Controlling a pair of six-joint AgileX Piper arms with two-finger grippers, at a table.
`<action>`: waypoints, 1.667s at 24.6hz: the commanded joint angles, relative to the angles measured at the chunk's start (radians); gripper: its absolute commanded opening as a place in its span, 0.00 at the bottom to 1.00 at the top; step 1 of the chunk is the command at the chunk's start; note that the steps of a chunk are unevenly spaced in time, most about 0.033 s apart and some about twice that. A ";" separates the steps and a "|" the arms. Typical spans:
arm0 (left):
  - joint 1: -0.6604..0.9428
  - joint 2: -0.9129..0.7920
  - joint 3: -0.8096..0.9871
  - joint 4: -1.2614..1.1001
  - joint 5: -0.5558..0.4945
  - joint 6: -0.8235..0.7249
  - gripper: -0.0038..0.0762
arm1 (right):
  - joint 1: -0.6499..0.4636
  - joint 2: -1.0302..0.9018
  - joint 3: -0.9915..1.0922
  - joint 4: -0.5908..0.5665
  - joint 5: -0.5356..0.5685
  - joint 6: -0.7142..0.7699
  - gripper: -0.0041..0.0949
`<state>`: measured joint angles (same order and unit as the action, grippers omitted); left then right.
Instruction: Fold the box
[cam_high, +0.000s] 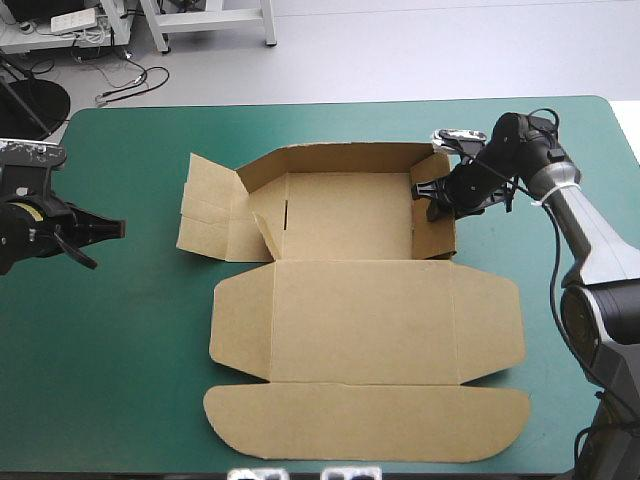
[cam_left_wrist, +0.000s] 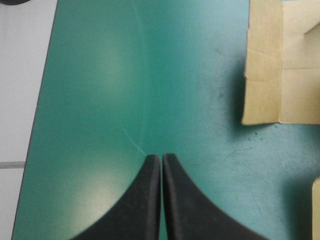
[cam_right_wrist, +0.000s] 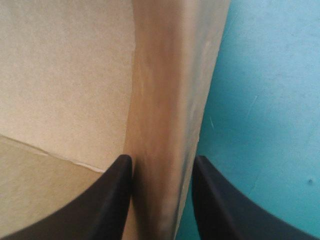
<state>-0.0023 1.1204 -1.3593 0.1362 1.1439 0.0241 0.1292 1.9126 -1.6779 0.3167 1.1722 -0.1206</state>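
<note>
Right gripper (cam_high: 432, 203) is open around the right wall of the box (cam_high: 365, 320), I see, while left gripper (cam_high: 118, 229) is closed and empty, well left of it.

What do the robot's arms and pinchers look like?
The left gripper and right gripper each have two broad black fingers curved like fins. The right arm is black near the wrist, silver-grey farther back.

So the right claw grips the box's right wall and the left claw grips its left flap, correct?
No. The left claw grips nothing: the left wrist view shows it shut over the teal-green cover, apart from the box. The right claw isn't gripping either: it is open around the right wall.
</note>
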 joint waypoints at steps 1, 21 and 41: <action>0.001 -0.028 -0.011 -0.004 -0.054 0.011 0.05 | 0.002 -0.025 -0.048 0.022 -0.030 -0.005 0.49; 0.001 -0.023 -0.011 0.034 -0.120 0.015 0.05 | 0.000 -0.174 -0.225 -0.125 0.078 0.056 0.49; 0.058 0.023 -0.018 0.124 -0.225 -0.009 0.05 | 0.000 0.140 -0.214 0.084 0.053 0.044 0.04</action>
<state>0.0183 1.1417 -1.3452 0.2414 1.0122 0.0455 0.1262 2.1104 -1.8617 0.3197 1.2202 -0.0714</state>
